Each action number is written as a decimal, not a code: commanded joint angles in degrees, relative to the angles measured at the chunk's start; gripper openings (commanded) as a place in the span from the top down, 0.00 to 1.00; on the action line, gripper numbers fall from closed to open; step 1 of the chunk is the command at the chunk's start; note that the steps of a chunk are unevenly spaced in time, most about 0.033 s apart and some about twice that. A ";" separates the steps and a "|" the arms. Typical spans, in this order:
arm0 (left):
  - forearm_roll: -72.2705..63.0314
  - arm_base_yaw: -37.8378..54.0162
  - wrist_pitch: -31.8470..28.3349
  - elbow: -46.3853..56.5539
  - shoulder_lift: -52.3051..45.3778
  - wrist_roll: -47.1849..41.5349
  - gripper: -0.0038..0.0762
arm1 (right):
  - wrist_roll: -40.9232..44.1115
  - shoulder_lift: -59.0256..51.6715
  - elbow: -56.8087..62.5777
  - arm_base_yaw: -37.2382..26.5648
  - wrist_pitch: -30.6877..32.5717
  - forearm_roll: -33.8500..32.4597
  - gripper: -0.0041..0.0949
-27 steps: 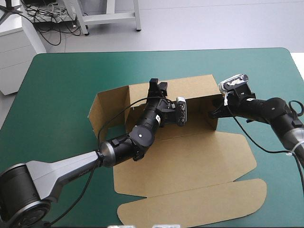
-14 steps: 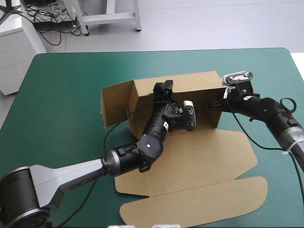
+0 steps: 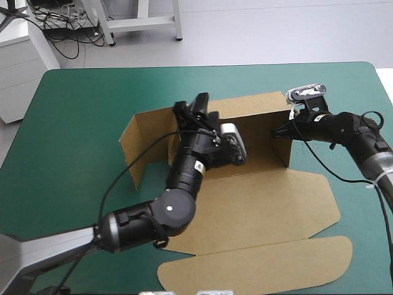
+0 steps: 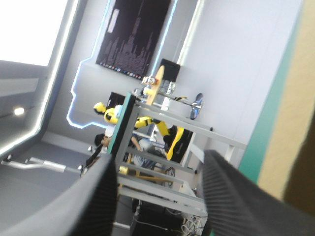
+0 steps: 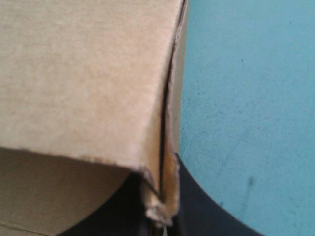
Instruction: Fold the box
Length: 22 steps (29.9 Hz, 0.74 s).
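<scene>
The left gripper (image 3: 195, 110) is held up above the back wall of the box, pointing level toward the far side of the table. Its two black fingers stand wide apart with nothing between them. In its own wrist view the gripper (image 4: 161, 156) looks level off the table, with a strip of teal-green cover (image 4: 268, 128) and brown board (image 4: 300, 123) along one side.

The teal-green cover (image 3: 73, 123) spans the whole table top, smooth and flat. The box (image 3: 264, 203) sits a little right of the middle. It is a cut sheet of brown board, partly set up. At its left end a flap stands upright and swings outward. The long back wall stands along the far side. In front of it, broad panels lie flat on the cover, and a long rounded flap lies nearest the robot.

At the right end, the right gripper (image 3: 277, 132) pinches the upright corner of the box. In the right wrist view its fingers (image 5: 160, 211) are almost closed, with a doubled edge of board (image 5: 83, 73) between them and bare cover (image 5: 246, 98) just beside.

A wide stretch of cover is free on the left, a band along the far edge, and a narrower area on the right.
</scene>
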 commanded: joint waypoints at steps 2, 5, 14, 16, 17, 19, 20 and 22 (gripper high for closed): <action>5.93 2.83 3.13 -1.94 -8.73 -3.67 0.85 | 7.12 -3.96 -6.32 -0.12 5.43 -4.74 0.96; 5.93 6.47 1.97 -1.94 -12.14 -6.86 0.96 | 9.65 -4.43 -8.86 -0.12 8.84 -4.63 0.96; -4.89 27.14 -7.46 -1.94 -19.33 -9.04 0.96 | 15.03 -4.43 -12.37 -0.12 24.30 -4.33 0.96; -10.00 33.75 -11.00 -1.94 -20.11 -9.04 0.96 | 16.33 -3.52 -12.37 -0.12 27.22 -4.33 0.96; -12.32 36.38 -12.25 -1.94 -20.11 -8.66 0.96 | 16.95 -2.76 -12.37 -0.12 28.47 -4.44 0.96; -18.32 42.62 -14.87 -1.94 -20.11 -7.23 0.96 | 16.97 -0.83 -12.37 -0.12 30.68 -4.44 0.96; -21.98 44.95 -15.76 -1.94 -20.10 -5.94 0.96 | 16.97 -0.01 -12.37 -0.12 30.90 -4.33 0.96; -30.12 50.23 -17.49 -1.94 -19.99 -1.28 0.96 | 16.97 1.89 -12.37 -0.12 30.01 -3.55 0.96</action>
